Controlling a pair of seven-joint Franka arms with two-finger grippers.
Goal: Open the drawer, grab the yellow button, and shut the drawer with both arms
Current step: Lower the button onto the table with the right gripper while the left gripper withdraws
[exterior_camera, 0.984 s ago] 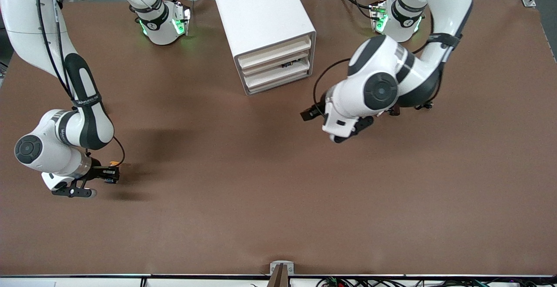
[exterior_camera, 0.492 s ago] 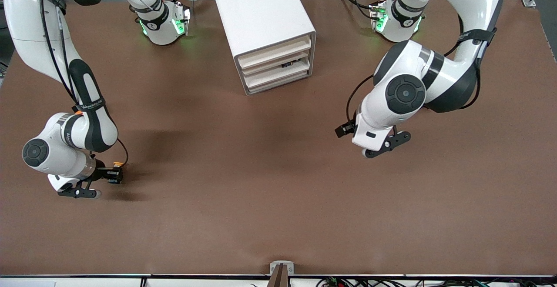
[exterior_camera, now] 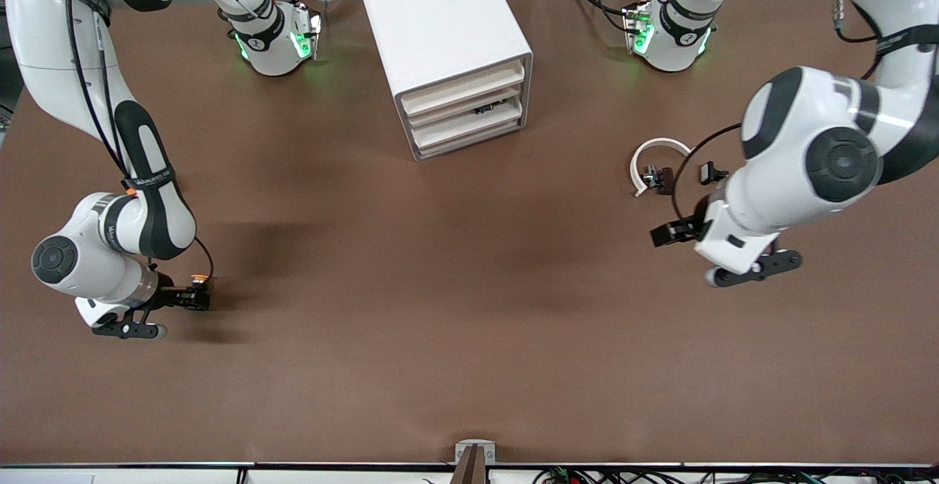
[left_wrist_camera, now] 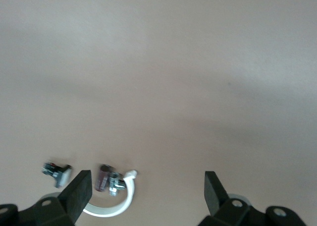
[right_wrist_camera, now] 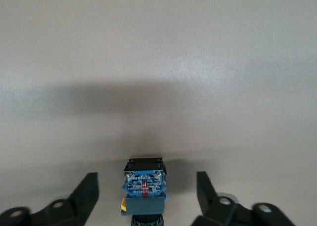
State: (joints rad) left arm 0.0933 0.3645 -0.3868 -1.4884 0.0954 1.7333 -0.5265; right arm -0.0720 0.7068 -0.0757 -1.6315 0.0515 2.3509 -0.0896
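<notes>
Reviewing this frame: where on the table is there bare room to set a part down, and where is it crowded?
The widest bare stretch is the brown table between the cabinet and the front camera. It is crowded at the left arm's end, where a white ring and small black parts lie by the open left gripper, and where the button sits between the open right gripper's fingers.

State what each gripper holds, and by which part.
Nothing is held. The right gripper is open, fingers clear of the button standing between them on the table. The left gripper is open and empty.
</notes>
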